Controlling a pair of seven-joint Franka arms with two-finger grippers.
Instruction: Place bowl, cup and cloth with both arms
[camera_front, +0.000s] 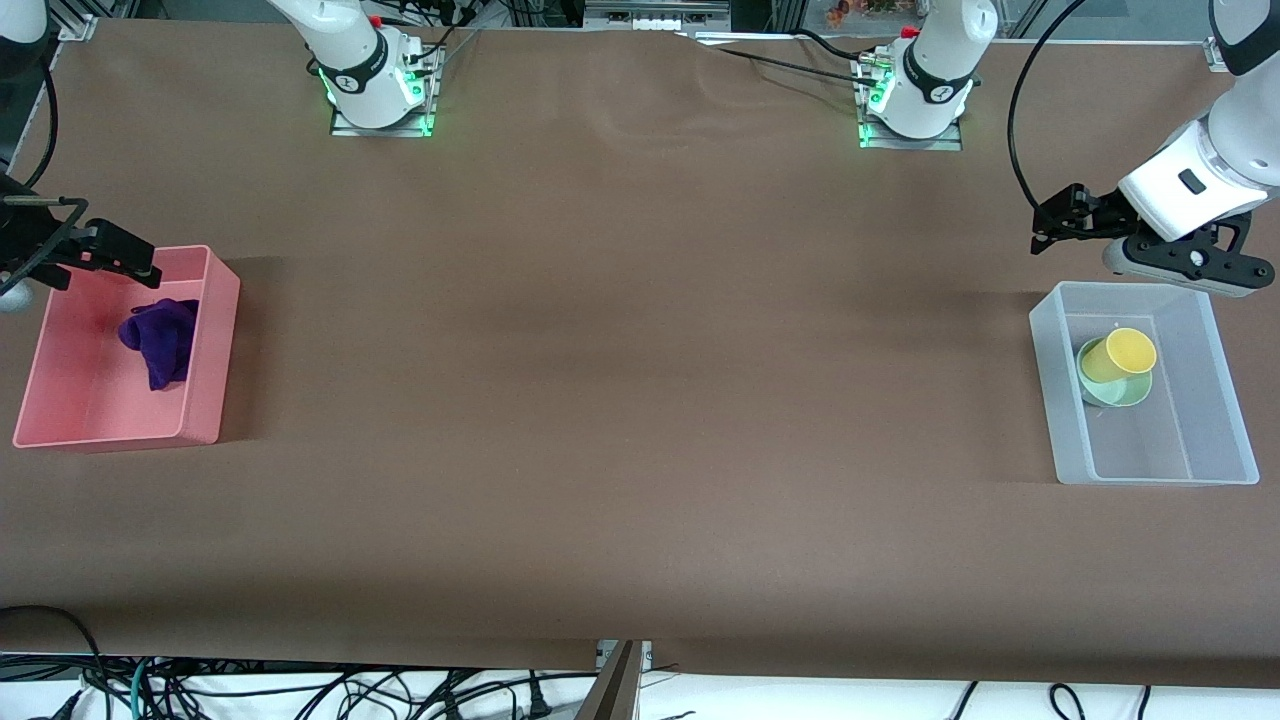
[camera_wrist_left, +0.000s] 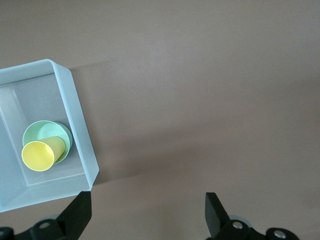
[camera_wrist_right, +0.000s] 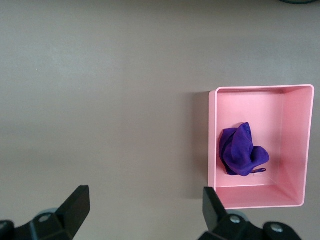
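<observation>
The purple cloth lies bunched in the pink bin at the right arm's end of the table. The yellow cup lies tilted in the mint-green bowl. The bowl sits in the clear bin at the left arm's end. My left gripper hangs open and empty above the table by that bin's corner. My right gripper hangs open and empty by the pink bin's edge.
A brown mat covers the table between the two bins. The arm bases stand along the table's edge farthest from the front camera. Cables lie below the edge nearest it.
</observation>
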